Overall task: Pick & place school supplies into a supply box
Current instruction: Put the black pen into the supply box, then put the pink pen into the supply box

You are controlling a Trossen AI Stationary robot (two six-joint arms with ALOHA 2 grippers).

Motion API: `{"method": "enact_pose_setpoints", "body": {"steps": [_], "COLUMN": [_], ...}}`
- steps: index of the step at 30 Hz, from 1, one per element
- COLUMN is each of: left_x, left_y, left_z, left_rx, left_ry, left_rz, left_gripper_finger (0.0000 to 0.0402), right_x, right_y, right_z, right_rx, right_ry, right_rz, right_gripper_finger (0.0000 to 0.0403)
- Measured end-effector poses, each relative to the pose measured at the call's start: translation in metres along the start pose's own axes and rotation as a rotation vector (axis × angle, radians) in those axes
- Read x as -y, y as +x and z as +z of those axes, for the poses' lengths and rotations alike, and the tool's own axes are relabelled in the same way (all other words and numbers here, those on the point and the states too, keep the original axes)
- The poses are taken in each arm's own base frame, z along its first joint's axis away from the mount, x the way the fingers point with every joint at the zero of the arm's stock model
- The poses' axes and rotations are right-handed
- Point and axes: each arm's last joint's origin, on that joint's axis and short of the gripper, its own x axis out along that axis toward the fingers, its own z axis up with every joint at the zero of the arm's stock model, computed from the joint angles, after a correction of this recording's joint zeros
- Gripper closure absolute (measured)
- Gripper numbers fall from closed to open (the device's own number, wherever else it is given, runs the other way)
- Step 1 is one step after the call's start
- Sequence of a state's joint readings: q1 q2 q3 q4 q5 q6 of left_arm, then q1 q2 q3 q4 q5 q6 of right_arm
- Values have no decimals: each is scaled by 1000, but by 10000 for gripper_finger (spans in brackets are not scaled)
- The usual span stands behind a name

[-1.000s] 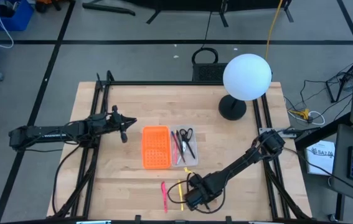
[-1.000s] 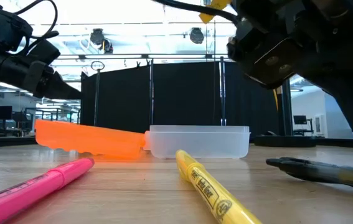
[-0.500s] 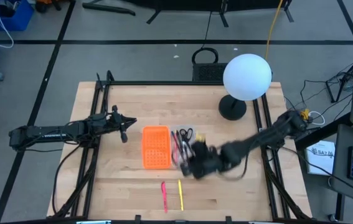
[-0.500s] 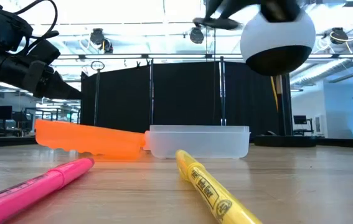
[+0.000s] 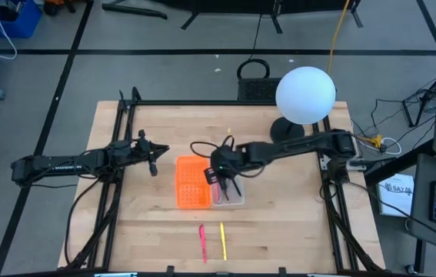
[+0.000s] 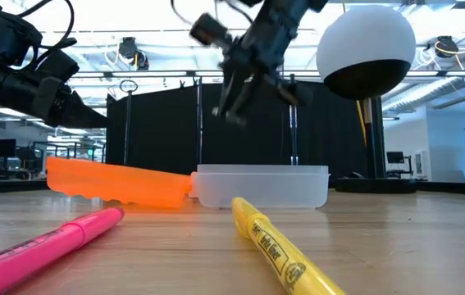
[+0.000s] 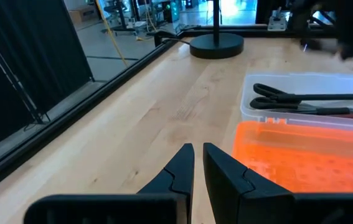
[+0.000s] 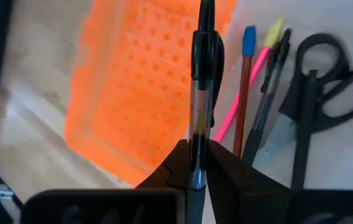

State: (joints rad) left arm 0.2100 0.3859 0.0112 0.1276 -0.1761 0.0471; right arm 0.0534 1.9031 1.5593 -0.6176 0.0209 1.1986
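Above the supply box (image 5: 233,194), my right end effector (image 5: 219,171) hangs in the air, its two fingers pinching a black pen (image 8: 202,74) (clear barrel, dark cap) that runs straight out ahead of the fingertips. Seen from my right wrist, the pen crosses over the edge of the orange perforated piece (image 8: 142,99), which lies just beside the box. Inside the box lie the black-handled scissors (image 8: 316,93), a brown pencil with a blue end (image 8: 243,93), a pink pen (image 8: 241,102) and a dark pen (image 8: 268,93), all below and apart from the pen I hold.

From the level view, the box (image 6: 262,187) stands on the bench (image 6: 396,246) with the orange piece (image 6: 117,185) at its side. A pink highlighter (image 6: 47,244) and a yellow highlighter (image 6: 277,250) lie on the wood nearer the camera, well apart from my right end effector (image 6: 236,90).

My left end effector (image 5: 154,160) waits over the bench beside the orange piece, fingers pressed nearly together and empty.
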Motion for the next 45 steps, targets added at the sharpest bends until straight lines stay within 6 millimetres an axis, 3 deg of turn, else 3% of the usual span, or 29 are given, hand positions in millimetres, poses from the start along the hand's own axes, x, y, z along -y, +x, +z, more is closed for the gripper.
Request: {"method": "enact_pose_setpoints", "body": {"steps": [7, 12, 21, 30, 32, 35, 40, 45], "left_x": [0, 0, 0, 0, 0, 0, 0, 0], "left_y": [0, 0, 0, 0, 0, 0, 0, 0], "left_z": [0, 0, 0, 0, 0, -1, -1, -4], "left_rx": [2, 3, 3, 1, -3, -6, -14, -37], "left_ry": [0, 0, -1, -4, -4, -3, 3, 31], "left_rz": [1, 0, 0, -1, -1, -1, 1, 6], "left_gripper_finger": [357, 357, 357, 357, 357, 357, 357, 357], "right_x": [18, 30, 31, 21, 18, 10, -6, 6], "right_y": [48, 65, 69, 31, 15, -20, -86, -108], "right_z": [13, 17, 16, 21, 22, 18, -14, -57], "right_rx": [-111, -137, -135, -60, -47, 37, 303, 505], "right_ry": [12, 14, 16, 10, -25, -209, -625, -837], "right_rz": [-61, -135, -143, -94, -70, -36, -4, -5], "right_gripper_finger": [380, 379, 351, 278, 270, 268, 281, 306]}}
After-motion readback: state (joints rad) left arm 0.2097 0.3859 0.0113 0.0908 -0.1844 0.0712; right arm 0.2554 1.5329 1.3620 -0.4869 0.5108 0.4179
